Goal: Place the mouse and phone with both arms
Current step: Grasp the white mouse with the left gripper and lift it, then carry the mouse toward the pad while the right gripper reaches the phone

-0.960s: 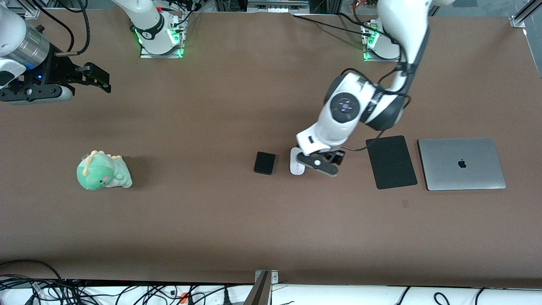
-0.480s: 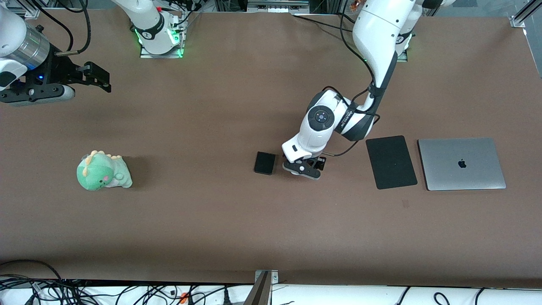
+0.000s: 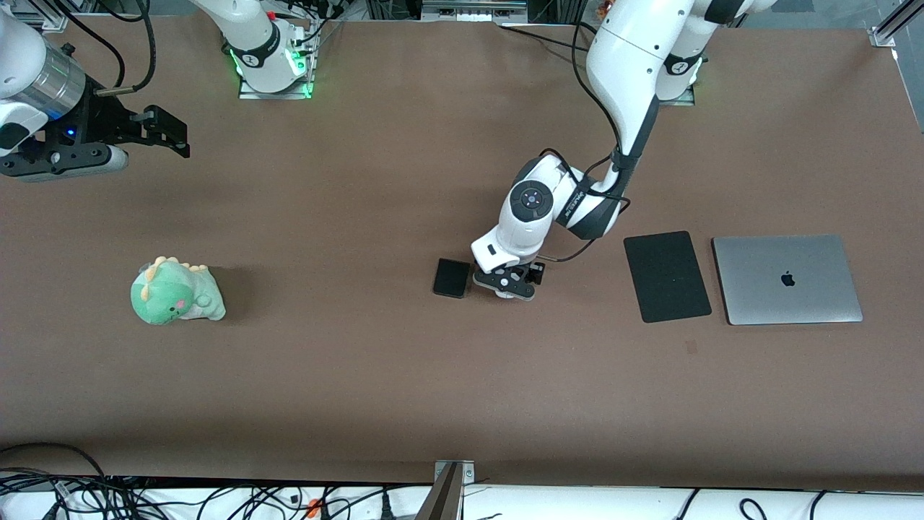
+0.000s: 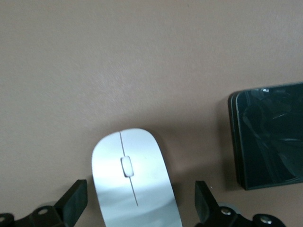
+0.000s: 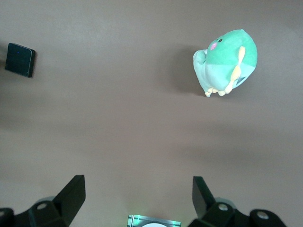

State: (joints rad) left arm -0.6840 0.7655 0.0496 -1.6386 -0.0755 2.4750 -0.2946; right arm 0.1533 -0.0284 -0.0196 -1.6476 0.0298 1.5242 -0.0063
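left end effector (image 3: pixel 504 283) low over the mouse (image 4: pixel 134 182), frame centre.
fingers wide, straddling the mouse on the desk (image 3: pixel 361 361); phone (image 3: pixel 452 278) just beside. right end effector (image 3: pixel 162 137) waits upper left, wide.

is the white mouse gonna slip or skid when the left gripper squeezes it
Probably somewhat slippery: the mouse has a smooth, glossy, curved shell, so the fingers of the open left gripper either side of it could ride up. It looks rigid and light. Lying flat, it should skid rather than roll, possibly toward the phone beside it.
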